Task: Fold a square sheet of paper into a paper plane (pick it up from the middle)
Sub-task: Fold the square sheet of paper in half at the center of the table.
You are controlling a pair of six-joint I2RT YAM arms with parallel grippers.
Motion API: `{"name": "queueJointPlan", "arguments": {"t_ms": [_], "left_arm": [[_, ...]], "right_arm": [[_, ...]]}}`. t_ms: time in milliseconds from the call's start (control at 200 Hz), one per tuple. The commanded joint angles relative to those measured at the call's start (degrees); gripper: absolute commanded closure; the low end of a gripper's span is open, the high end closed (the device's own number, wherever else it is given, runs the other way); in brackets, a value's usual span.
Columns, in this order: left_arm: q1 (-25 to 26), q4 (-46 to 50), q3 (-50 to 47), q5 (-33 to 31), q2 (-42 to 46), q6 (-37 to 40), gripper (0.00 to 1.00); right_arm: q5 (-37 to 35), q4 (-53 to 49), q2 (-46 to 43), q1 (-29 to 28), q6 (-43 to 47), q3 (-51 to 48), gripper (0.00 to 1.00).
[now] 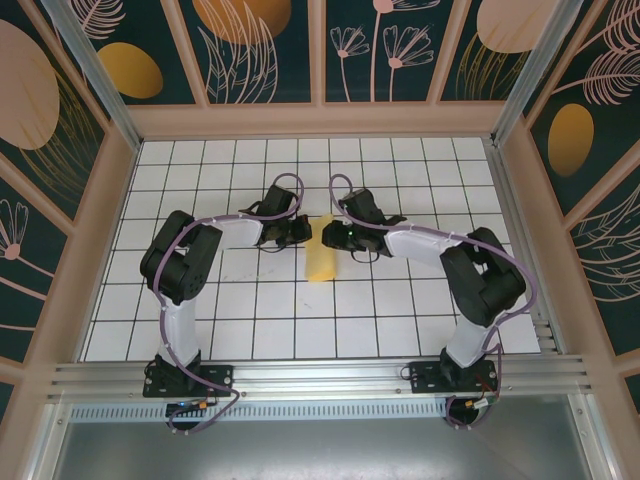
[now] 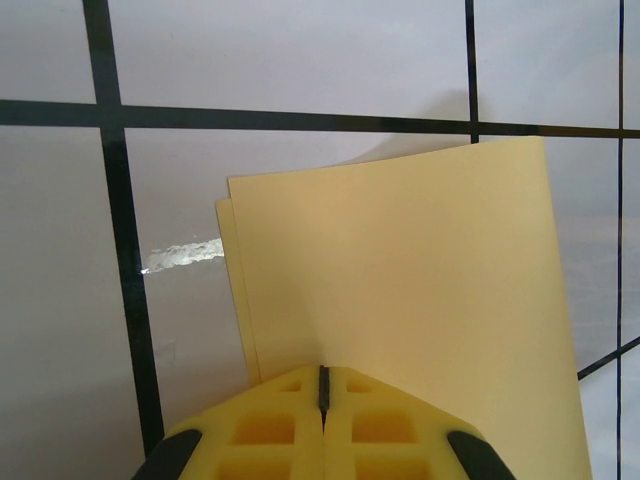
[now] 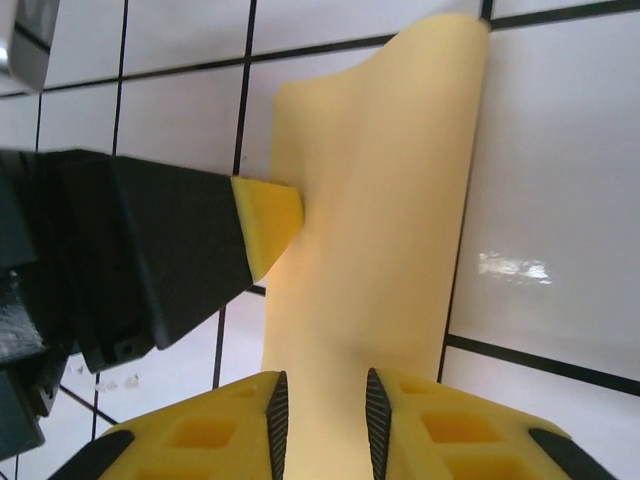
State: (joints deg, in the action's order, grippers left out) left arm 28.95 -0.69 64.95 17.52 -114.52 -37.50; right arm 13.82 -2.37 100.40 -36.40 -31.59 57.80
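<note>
Sheet of paper [image 1: 321,262]: pale yellow; folded over on itself into a narrow strip; near the middle of the desk [image 1: 400,320], long side running away from the arm bases; between the two tools.

Layers [image 2: 420,290]: two, seen from the left wrist; edge of the under layer peeking out just beyond the upper one on the left; upper layer smooth, casting a soft shadow on the tile behind.

Shape from the right wrist [image 3: 380,200]: bowed rather than flat; far corner lifted and curled; one long edge lying close along a black grid line [image 3: 462,230].

Left tool [image 1: 298,232]: at the strip's left edge; yellow fingers pressed fully together [image 2: 323,375], only a thin dark seam between them; pinched on the near edge of the sheet of paper, which fans out from the fingertips.

Left fingertip [image 3: 268,215]: yellow tip on a black body, touching the paper's side from the left in the right wrist view.

Right tool [image 1: 337,238]: at the strip's right side, close to the left tool; fingers [image 3: 325,400] parted by a narrow gap; ribbed black pads facing each other; paper showing in the gap; no clamp on the paper to be seen, pads standing off each other.

Desk surface: white tiles, black grid; a shiny streak [image 2: 182,255] on one tile just left of the paper.

Surroundings: dark panels [image 1: 265,45] with leaf and flower patterns behind and beside the desk.
</note>
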Motion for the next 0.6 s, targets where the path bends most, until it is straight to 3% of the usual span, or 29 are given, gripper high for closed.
{"name": "queueJointPlan", "arguments": {"t_ms": [0, 340, 475, 595], "left_arm": [[-0.38, 5.15, -1.67, -4.86, -3.92, 1.02, 0.93], [-0.38, 5.36, -1.75, -5.79, -4.46, 0.41, 0.94], [-0.39, 5.44, -2.02, -6.14, -4.64, 0.47, 0.94], [-0.39, 5.45, -2.10, -6.09, -4.56, 0.57, 0.94]], "right_arm": [[3.50, 0.85, 2.40, -0.38, 0.63, 1.55, 0.73], [3.40, -2.51, 5.99, 0.08, 1.66, 1.62, 0.79], [0.78, -4.23, 4.58, 0.41, 2.06, 1.19, 0.79], [2.87, -2.36, 1.33, 0.35, 2.00, 1.00, 0.77]]}}
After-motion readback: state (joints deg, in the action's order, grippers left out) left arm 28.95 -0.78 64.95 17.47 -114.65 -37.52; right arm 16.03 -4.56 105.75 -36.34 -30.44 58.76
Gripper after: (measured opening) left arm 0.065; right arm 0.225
